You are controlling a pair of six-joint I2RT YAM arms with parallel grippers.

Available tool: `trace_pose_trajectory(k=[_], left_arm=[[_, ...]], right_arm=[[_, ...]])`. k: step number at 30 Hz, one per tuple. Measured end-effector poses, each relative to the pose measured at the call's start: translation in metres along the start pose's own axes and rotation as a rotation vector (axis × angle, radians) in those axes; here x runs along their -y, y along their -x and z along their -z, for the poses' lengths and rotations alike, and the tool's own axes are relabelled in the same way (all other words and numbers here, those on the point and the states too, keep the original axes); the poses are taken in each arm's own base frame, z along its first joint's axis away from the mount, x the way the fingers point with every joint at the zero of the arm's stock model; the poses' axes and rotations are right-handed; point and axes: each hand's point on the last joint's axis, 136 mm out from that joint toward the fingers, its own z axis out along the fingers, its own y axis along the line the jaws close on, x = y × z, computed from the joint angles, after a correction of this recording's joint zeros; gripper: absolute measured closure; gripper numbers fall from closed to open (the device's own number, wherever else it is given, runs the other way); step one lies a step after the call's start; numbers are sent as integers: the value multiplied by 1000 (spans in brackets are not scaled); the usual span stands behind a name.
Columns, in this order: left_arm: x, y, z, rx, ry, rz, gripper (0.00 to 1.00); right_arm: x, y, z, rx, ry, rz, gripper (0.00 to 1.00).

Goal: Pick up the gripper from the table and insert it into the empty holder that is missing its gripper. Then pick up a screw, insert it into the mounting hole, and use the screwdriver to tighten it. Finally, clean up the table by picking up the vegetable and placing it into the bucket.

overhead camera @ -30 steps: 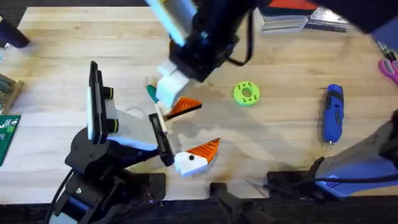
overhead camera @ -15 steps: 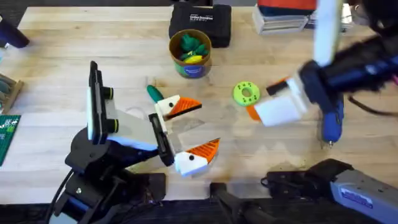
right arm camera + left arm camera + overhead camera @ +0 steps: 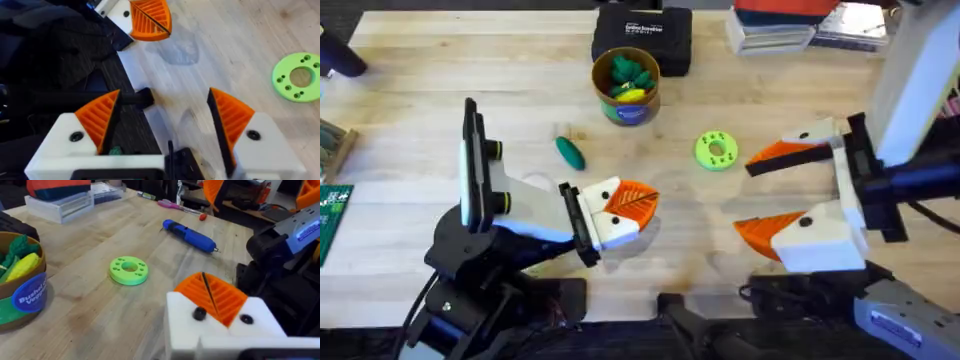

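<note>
The dark green vegetable [image 3: 569,152] lies on the wooden table [image 3: 420,80], just beyond my left gripper [image 3: 625,205]. That gripper is shut, its two orange fingers pressed together [image 3: 210,297] with nothing between them. The bucket [image 3: 626,85] stands farther back, holding frilly green and yellow toy food; it also appears in the left wrist view [image 3: 20,300]. My right gripper [image 3: 790,190] hovers wide open over the table's right side [image 3: 165,120]. The blue screwdriver [image 3: 190,234] lies on the table beyond the green disc. A loose gripper piece, an empty holder and a screw are out of view.
A lime-green disc with holes [image 3: 716,150] sits mid-table. A black case [image 3: 640,35] stands behind the bucket, and clear boxes [image 3: 790,25] sit at the back right. Pink scissors [image 3: 172,204] lie near the far edge. A green circuit board [image 3: 332,220] is at the left edge.
My right arm swung from above the left gripper to the right side of the table, its fingers now spread wide. My left gripper's fingers closed together.
</note>
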Motion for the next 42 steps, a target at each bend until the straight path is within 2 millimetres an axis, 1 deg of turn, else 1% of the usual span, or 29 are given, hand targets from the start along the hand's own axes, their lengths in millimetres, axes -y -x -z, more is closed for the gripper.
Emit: trace_pose_trajectory(k=[4,6,9,11,13,16,17,21,23,26,29,32,37,42], left_arm=[[0,0,0,0,0,0,996],[0,0,0,0,0,0,996],[0,0,0,0,0,0,996],[0,0,0,0,0,0,996],[0,0,0,0,0,0,996],[0,0,0,0,0,0,996],[0,0,0,0,0,0,996],[0,0,0,0,0,0,996],[0,0,0,0,0,0,996],[0,0,0,0,0,0,996],[0,0,0,0,0,0,996],[0,0,0,0,0,0,996],[0,0,0,0,0,0,996],[0,0,0,0,0,0,996]], right_arm=[[-1,-2,-1,-13,12,-8,9],[2,-2,-3,-24,13,-16,9],[18,-3,-7,-52,-42,-68,8],[39,-5,-7,-77,-124,-146,8],[67,-12,-4,-110,-232,-240,8],[112,-27,8,-165,-414,-370,7],[130,-35,15,-190,-489,-416,7],[186,-60,48,-230,-726,-561,7],[207,-72,63,-238,-805,-633,7],[230,-96,81,-262,-875,-752,9],[244,-122,94,-282,-908,-869,7],[253,-144,102,-291,-904,-975,7],[263,-174,105,-297,-864,-1116,7],[277,-195,106,-291,-841,-1201,7]])
